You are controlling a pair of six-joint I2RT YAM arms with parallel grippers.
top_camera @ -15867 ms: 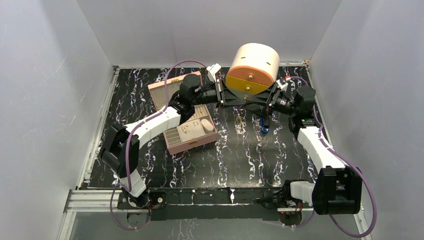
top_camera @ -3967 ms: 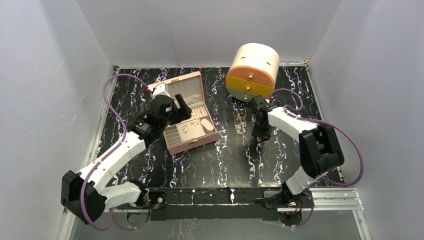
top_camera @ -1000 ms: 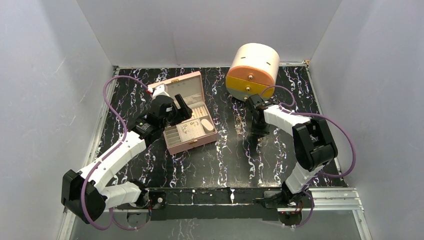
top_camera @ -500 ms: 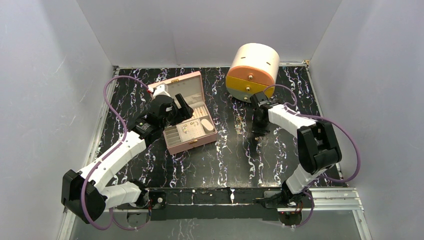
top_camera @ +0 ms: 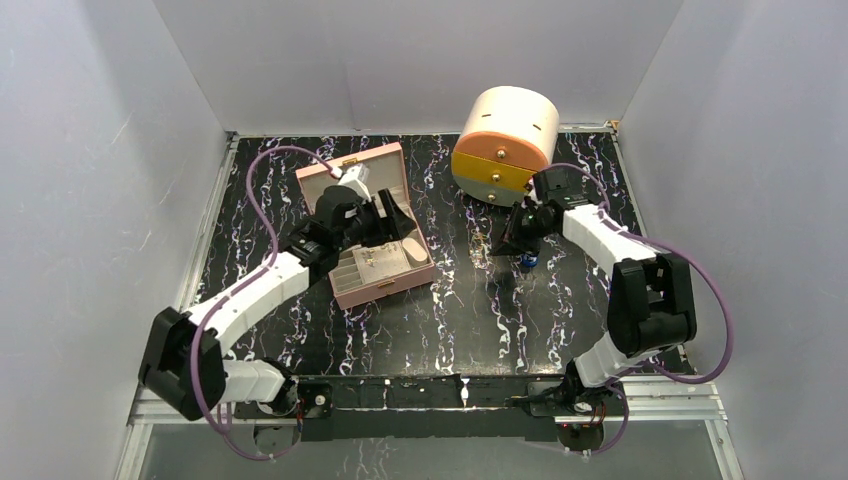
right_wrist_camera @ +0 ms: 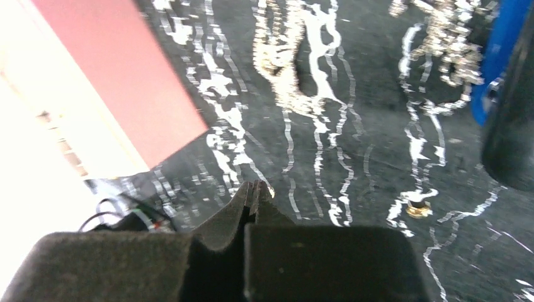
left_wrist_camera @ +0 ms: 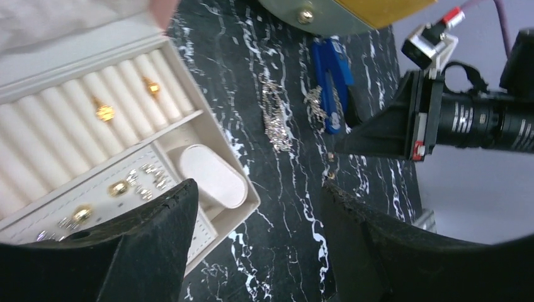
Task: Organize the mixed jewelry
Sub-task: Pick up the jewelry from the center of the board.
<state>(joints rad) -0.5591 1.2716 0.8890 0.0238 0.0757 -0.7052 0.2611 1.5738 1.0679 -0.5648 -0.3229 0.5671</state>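
On the rolls [left_wrist_camera: 60,132], two gold pieces [left_wrist_camera: 104,112]

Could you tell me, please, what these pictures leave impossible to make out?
Right wrist view: whether the shut right gripper pinches any tiny jewelry piece; its closed fingertips would hide it.
Left wrist view: the pink jewelry box's near tray, partly covered by the open left gripper's finger.
Right wrist view: the blue elongated object, cut by the edge; the tangled silvery chains, blurred.

Free tabletop [top_camera: 470,320] runs between pink box [top_camera: 385,285] and right end effector [top_camera: 503,245], round cabinet [top_camera: 505,130] behind.
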